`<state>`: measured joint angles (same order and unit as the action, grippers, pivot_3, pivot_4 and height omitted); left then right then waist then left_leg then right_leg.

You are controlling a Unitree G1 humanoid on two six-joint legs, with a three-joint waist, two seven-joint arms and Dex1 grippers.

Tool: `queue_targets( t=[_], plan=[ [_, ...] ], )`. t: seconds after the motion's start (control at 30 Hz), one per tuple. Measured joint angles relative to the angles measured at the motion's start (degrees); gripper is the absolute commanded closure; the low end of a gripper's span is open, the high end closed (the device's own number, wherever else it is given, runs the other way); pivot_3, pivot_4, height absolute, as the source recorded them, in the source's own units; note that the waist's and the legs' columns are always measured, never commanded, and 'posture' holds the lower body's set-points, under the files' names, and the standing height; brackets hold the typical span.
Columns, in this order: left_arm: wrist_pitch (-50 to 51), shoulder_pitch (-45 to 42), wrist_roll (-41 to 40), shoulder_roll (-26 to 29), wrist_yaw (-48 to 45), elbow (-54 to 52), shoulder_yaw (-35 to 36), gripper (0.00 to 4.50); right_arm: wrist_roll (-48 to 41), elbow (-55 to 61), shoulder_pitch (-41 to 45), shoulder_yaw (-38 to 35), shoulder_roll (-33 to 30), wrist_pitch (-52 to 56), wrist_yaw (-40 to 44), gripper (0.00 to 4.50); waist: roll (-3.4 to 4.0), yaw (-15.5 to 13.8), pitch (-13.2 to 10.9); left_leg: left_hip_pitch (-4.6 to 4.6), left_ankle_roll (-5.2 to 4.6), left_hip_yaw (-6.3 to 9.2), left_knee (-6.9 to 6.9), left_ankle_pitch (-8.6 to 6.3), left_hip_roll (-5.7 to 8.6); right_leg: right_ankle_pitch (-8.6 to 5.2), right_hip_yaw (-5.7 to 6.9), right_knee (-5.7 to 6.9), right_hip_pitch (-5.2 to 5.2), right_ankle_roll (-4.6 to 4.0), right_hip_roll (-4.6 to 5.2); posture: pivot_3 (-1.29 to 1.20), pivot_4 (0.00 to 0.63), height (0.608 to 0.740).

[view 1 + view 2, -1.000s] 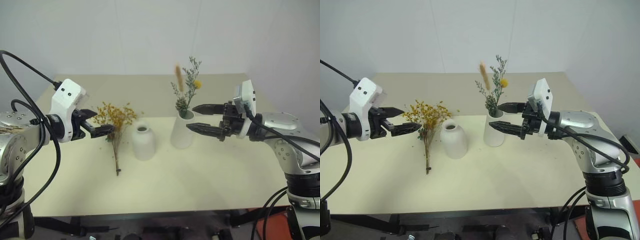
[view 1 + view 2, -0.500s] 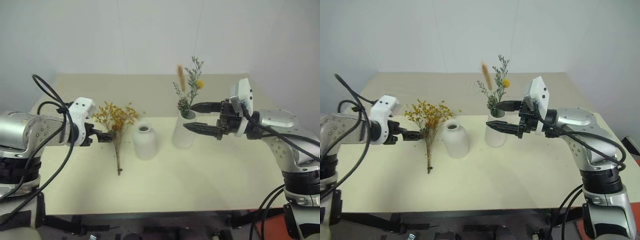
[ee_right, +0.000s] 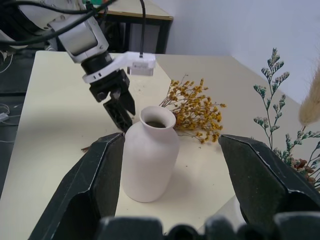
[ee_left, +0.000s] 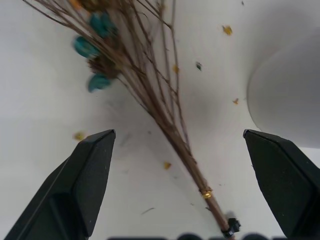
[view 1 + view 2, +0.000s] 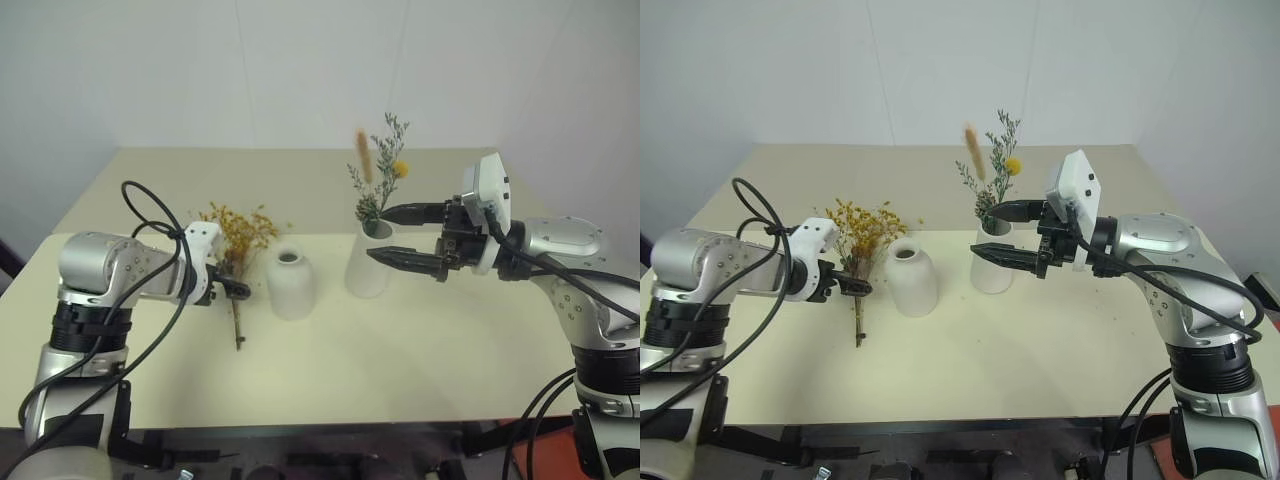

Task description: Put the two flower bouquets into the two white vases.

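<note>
I see my left gripper (image 5: 853,287) down at the table (image 5: 1040,350) with its jaws spread wide. Between them lie the bare stems of the bushy yellow bouquet (image 5: 862,232), which rests flat on the table, unheld; its blossoms spread beyond the fingertips. The short rounded vase (image 5: 910,277) stands empty just beside this gripper's one finger, on the side toward my right arm.

My right gripper (image 5: 992,231) hangs level, jaws parted and grasping nothing. Its fingertips bracket the taller vase (image 5: 988,270), one near the rim and one before the body; contact I cannot confirm. The thin sprig bouquet (image 5: 990,180) stands upright in that vase, just past the upper fingertip.
</note>
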<state>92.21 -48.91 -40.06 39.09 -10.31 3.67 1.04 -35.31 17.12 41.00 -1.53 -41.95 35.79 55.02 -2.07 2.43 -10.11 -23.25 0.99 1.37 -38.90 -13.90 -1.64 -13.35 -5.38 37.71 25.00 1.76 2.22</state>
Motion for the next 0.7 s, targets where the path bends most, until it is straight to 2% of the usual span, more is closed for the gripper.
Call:
queue_targets(
  t=[0.33, 0.47, 0.7],
  plan=[
    [0.0, 2.0, -0.7, -4.5, 6.1, 1.1, 0.8, 0.0, -2.0, 1.3, -0.2, -0.1, 0.2, 1.3, -1.5, 0.91, -0.01, 0.0, 0.0, 0.05, 0.01, 0.01, -0.01, 0.01, 0.04, 0.0, -0.01, 0.05, -0.02, -0.01, 0.04, 0.0, 0.15, 0.74],
    [0.0, 2.0, 0.8, -5.7, 7.5, 1.7, 1.9, 0.86, -2.3, 1.5, -0.2, -0.1, 0.4, 1.8, -1.8, 0.88, -0.01, 0.0, 0.0, 0.07, 0.01, 0.01, -0.01, 0.01, 0.05, 0.0, -0.01, 0.06, -0.03, -0.01, 0.05, 0.0, 0.15, 0.74],
    [0.0, 2.3, 3.8, -7.6, 9.0, 1.9, 3.8, 3.08, -4.3, 1.5, 0.7, -0.6, 0.8, 3.9, -3.1, 0.88, -0.01, 0.0, 0.0, 0.08, 0.03, 0.02, -0.01, 0.02, 0.09, 0.0, -0.01, 0.07, -0.04, 0.0, 0.1, 0.0, 0.15, 0.74]
  ],
)
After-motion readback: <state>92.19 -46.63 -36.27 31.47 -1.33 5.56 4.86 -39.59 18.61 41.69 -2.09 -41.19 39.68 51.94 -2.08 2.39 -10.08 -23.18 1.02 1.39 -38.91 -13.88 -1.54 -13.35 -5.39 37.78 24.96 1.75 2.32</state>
